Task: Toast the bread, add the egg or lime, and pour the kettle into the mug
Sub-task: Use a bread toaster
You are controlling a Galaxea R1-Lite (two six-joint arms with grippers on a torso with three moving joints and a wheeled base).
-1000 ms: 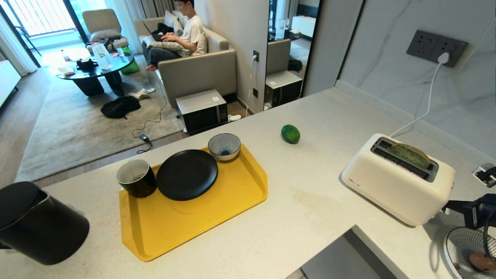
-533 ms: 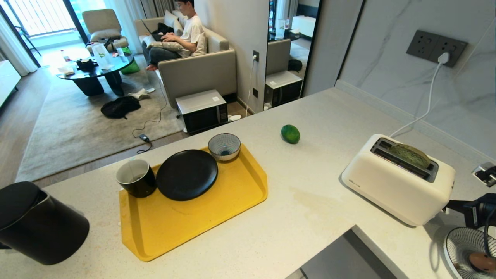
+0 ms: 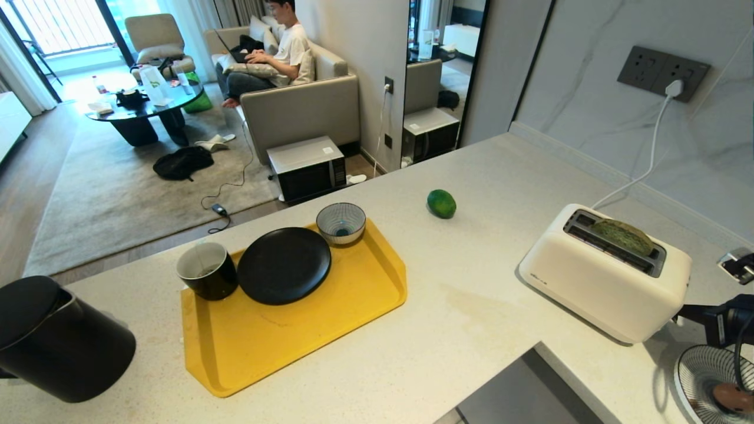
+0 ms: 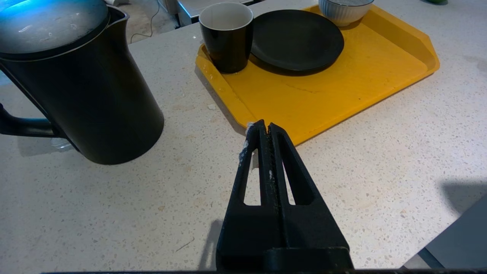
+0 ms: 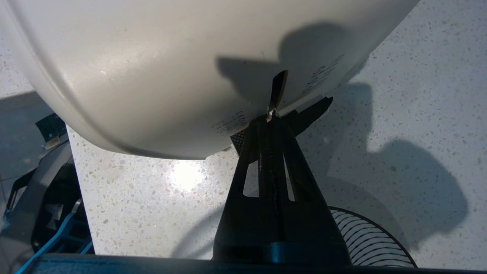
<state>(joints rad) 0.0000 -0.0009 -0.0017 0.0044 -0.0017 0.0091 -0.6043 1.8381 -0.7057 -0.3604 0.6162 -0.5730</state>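
The bread (image 3: 623,234), a pale green slice, sticks up out of a slot of the white toaster (image 3: 604,274). My right gripper (image 5: 271,116) is shut and empty, its tips against the toaster's end wall (image 5: 159,64) at the black lever (image 5: 309,111) below the vertical slot. The lime (image 3: 441,204) lies alone on the counter behind the tray. At the front left stands the black kettle (image 3: 56,341) (image 4: 76,83). The black mug (image 3: 206,271) (image 4: 227,36) stands on the yellow tray's (image 3: 306,335) left corner. My left gripper (image 4: 266,127) hangs shut and empty over the counter by the tray's (image 4: 342,87) near edge. The egg lies in the bowl by my right arm.
A black plate (image 3: 284,265) and a blue-striped bowl (image 3: 341,222) share the tray. The toaster's white cord (image 3: 651,159) runs to a wall socket. A round dark-lined bowl lies by my right arm (image 3: 721,324). The counter has a notch at the front (image 3: 518,394). A person sits on a sofa beyond.
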